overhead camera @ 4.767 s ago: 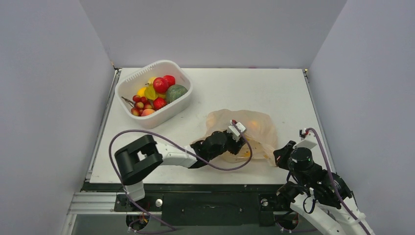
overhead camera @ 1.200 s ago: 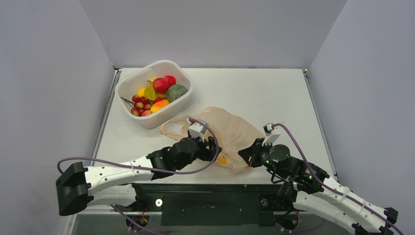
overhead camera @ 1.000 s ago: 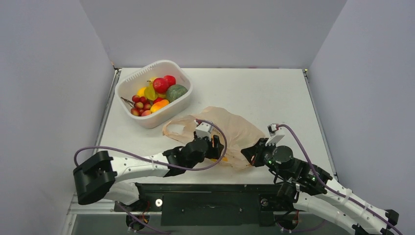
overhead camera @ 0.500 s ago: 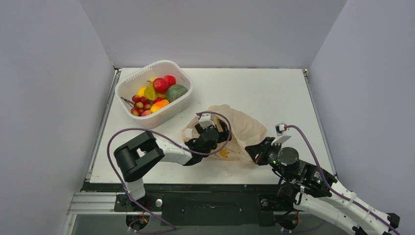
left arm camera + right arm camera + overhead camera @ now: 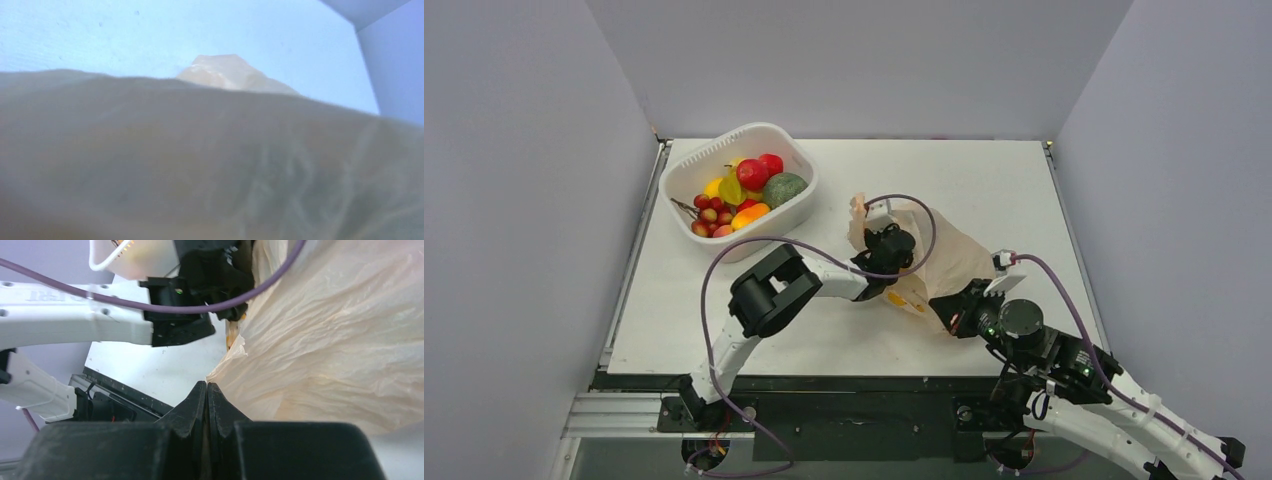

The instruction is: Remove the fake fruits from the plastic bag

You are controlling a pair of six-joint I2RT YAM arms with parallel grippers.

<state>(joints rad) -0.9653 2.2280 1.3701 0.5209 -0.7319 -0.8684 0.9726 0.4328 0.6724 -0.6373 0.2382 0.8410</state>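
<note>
The plastic bag [image 5: 944,255] lies bunched at mid-table, pale peach and crinkly. My right gripper [image 5: 953,306] is shut on its near corner; in the right wrist view the fingertips [image 5: 207,385] pinch the film of the bag [image 5: 340,340]. My left gripper [image 5: 886,243] sits at the bag's far-left edge. Bag film [image 5: 225,175] covers the left wrist view and hides its fingers. A yellow-orange fake fruit [image 5: 897,298] shows through the bag's near side. More fake fruits [image 5: 742,190], red, yellow and orange, lie in the basket.
A white slotted basket [image 5: 774,232] stands at the back left, also holding a dull dark-green round fruit [image 5: 784,188]. The left arm's elbow [image 5: 769,290] rests left of the bag. The left arm [image 5: 75,315] crosses the right wrist view.
My left gripper has moved from the near left of the bag to its far-left edge. The bag has bunched up. My right gripper has kept hold and moved left.
</note>
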